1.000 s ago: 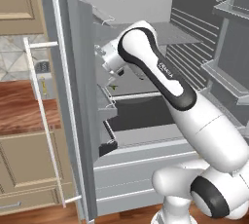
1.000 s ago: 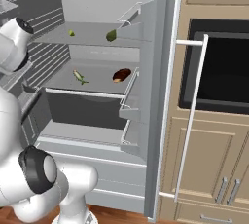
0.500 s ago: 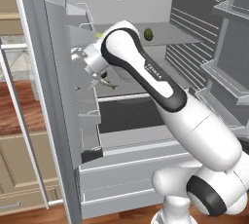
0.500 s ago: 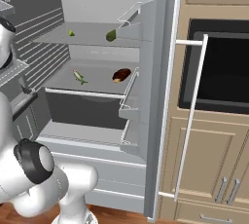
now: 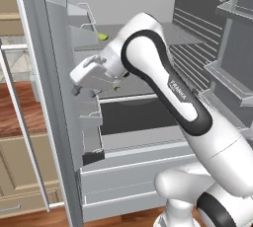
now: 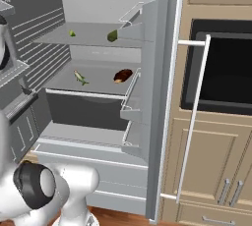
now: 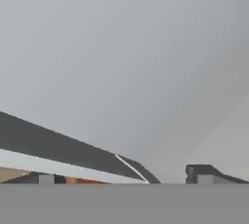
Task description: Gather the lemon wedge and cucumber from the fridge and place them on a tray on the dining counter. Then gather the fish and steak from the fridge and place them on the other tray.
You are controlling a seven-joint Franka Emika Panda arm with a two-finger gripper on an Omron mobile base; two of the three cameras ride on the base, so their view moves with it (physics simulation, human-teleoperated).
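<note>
Kitchen, at the tall pale grey two-door fridge [image 6: 147,72], both doors swung wide.

I see beige wood cabinets [image 6: 216,146] to its right. My white arm [image 5: 168,83] reaches toward the left door, and the end effector [image 5: 84,92] sits just beside the door's inner shelves; its fingertips [image 7: 202,173] stand wide apart with nothing between them. On the middle shelf lie the rounded reddish-brown steak [image 6: 122,75] and the slim silvery fish [image 6: 80,77]. On the upper shelf sit the stubby dark green cucumber [image 6: 112,36] and the tiny yellow lemon wedge [image 6: 72,33]. I judge gathering hasn't begun; next I should swing inward to the upper shelf for the wedge.
</note>
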